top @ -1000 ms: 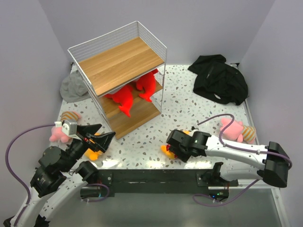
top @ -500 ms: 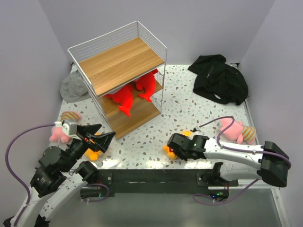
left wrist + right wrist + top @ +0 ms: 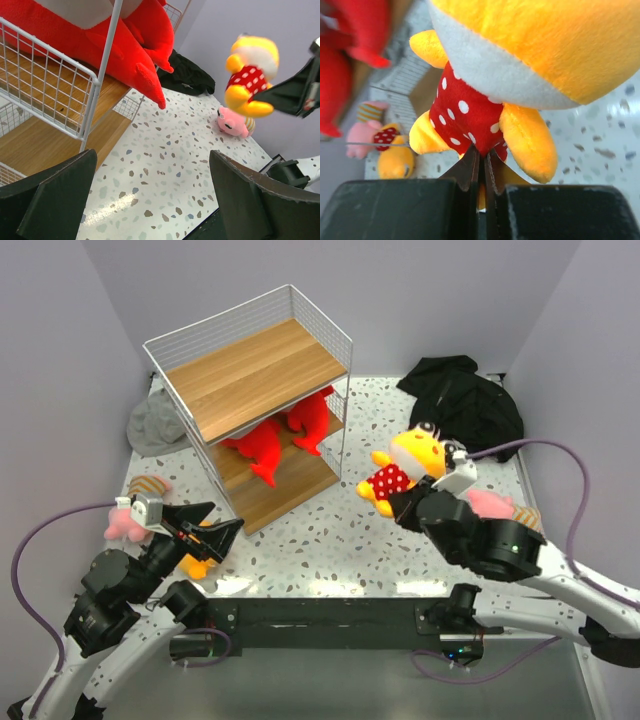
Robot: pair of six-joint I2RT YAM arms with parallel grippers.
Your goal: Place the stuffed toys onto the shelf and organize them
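My right gripper (image 3: 400,500) (image 3: 481,159) is shut on the red dotted outfit of a yellow doll (image 3: 408,466) (image 3: 485,75) and holds it in the air to the right of the shelf (image 3: 255,365). Both red sharks (image 3: 266,446) (image 3: 311,418) lie on the shelf's middle board. Low at the left my left gripper (image 3: 222,520) (image 3: 150,200) stands wide open with nothing between its fingers. A second yellow doll (image 3: 195,562) (image 3: 395,156) lies just below it. One pink toy (image 3: 125,522) lies at the left. Another pink toy (image 3: 492,506) (image 3: 232,122) lies at the right, behind my right arm.
A black cloth heap (image 3: 465,405) (image 3: 187,75) lies at the back right. A grey hat (image 3: 155,425) sits behind the shelf's left side. The shelf's white wire side (image 3: 107,65) stands close to my left wrist camera, a shark tail (image 3: 145,75) poking out past it.
My right gripper closed on the yellow doll at the table's front and lifted it up and back toward the shelf. The left arm has not moved.
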